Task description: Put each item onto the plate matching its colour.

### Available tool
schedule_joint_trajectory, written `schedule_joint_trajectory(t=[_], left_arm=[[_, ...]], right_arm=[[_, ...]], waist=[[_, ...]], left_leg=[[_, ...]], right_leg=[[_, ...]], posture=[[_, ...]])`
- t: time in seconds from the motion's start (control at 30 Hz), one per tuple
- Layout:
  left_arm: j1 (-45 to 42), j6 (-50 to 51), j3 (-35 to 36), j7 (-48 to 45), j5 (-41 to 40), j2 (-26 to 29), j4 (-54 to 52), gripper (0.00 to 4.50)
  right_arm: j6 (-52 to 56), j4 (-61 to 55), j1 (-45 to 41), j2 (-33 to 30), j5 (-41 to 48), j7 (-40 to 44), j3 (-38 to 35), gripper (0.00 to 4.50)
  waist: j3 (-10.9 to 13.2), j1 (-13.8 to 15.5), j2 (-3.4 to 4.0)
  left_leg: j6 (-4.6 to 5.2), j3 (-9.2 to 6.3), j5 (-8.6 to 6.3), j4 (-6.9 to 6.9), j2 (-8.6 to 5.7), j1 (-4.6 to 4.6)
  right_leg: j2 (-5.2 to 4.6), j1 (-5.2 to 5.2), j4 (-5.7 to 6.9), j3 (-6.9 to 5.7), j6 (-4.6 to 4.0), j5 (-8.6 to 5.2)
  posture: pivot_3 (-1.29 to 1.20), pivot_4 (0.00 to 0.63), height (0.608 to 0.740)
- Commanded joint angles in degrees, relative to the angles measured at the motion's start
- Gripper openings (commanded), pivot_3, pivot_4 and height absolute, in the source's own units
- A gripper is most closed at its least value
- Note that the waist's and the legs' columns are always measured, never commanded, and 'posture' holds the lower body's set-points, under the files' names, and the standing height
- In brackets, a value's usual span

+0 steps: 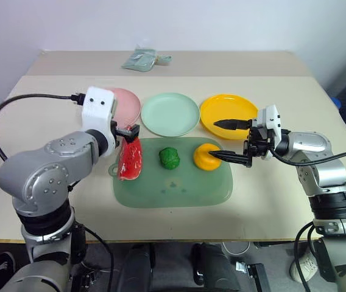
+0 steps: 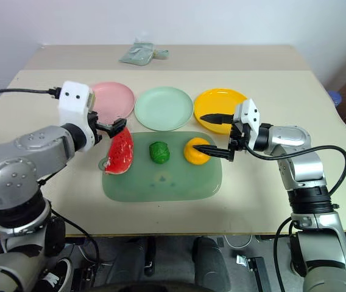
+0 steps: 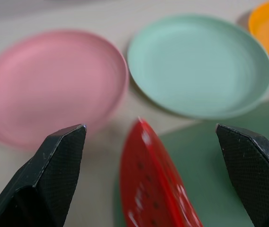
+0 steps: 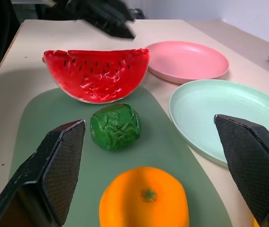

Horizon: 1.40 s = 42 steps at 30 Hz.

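Observation:
A red watermelon wedge [image 1: 130,159], a bumpy dark-green ball [image 1: 169,158] and an orange [image 1: 204,157] lie in a row on the translucent green mat [image 1: 173,191]. Behind the mat stand the pink plate [image 1: 129,103], the pale mint plate [image 1: 170,114] and the yellow-orange plate [image 1: 229,112], all bare. My left gripper [image 3: 149,130] is open, just above the far end of the watermelon [image 3: 153,189]. My right gripper [image 1: 214,139] is open and points left. Its near finger reaches the right side of the orange and its far finger hangs over the yellow plate.
A crumpled pale-green packet [image 1: 144,59] lies at the back of the table. A black cable [image 1: 2,115] loops over the table's left side. The table's front edge [image 1: 179,238] runs close below the mat.

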Motion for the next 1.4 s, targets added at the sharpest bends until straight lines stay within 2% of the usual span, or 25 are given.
schedule_joint_trajectory(t=[0.03,0.53,0.63,0.83,1.17,1.3,1.4], left_arm=[[0.8,0.5,0.9,-0.2,2.6,-0.8,-2.4,4.5],[5.4,-2.5,-3.2,-3.5,11.1,-3.1,-2.3,4.5],[5.6,-3.8,-4.4,-4.6,12.3,-2.8,-1.7,3.78],[6.0,-5.1,-6.2,-6.8,13.9,-2.6,-1.1,1.0],[6.4,-5.8,-6.4,-9.1,15.8,-1.9,-1.7,1.0],[6.6,-5.3,-6.7,-9.8,16.3,-1.6,-3.1,0.14],[6.6,-5.0,-6.7,-10.2,16.5,-1.3,-3.6,0.14]], right_arm=[[-0.7,-1.9,-0.1,-0.1,0.7,-0.3,-1.5,4.45],[0.6,-4.8,2.4,0.2,1.2,-2.6,-1.9,4.45],[0.9,-5.5,2.8,0.1,1.3,-3.2,-2.0,4.5],[1.2,-6.5,3.4,-0.3,1.5,-3.8,-2.3,4.5],[1.1,-6.6,3.9,-0.1,1.0,-4.1,-2.2,4.5],[1.1,-6.6,3.7,0.1,1.1,-4.2,-2.0,4.5],[1.2,-6.9,3.9,0.1,1.2,-4.2,-2.0,4.5]], waist=[[0.0,0.0,0.0],[0.0,0.1,0.0],[0.0,0.1,0.0],[0.0,0.1,0.0],[0.0,0.1,0.0],[0.0,0.1,0.0],[0.0,0.1,0.0]], left_leg=[[0.0,0.0,0.0,0.0,0.0,0.0],[0.0,0.0,0.0,0.01,-0.01,0.0],[0.0,0.0,0.0,0.01,-0.01,0.0],[0.0,0.0,0.0,0.01,-0.01,0.0],[0.0,0.0,0.0,0.01,-0.01,0.0],[0.0,0.0,0.0,0.01,-0.01,0.0],[0.0,0.0,0.0,0.01,-0.01,0.0]], right_leg=[[0.0,0.0,0.01,0.0,0.0,0.0],[-0.01,0.01,-0.01,0.0,-0.01,0.0],[-0.01,0.01,-0.01,0.0,-0.01,0.0],[-0.01,0.0,-0.01,0.0,-0.01,0.0],[-0.01,0.01,-0.01,0.0,-0.01,0.0],[-0.01,0.0,-0.01,0.0,-0.01,0.0],[-0.01,0.0,-0.01,0.0,-0.01,0.0]], posture=[[0.0,0.15,0.737],[0.0,0.15,0.737],[0.0,0.15,0.737],[0.0,0.15,0.737],[0.0,0.15,0.737],[0.0,0.15,0.737],[0.0,0.15,0.737]])
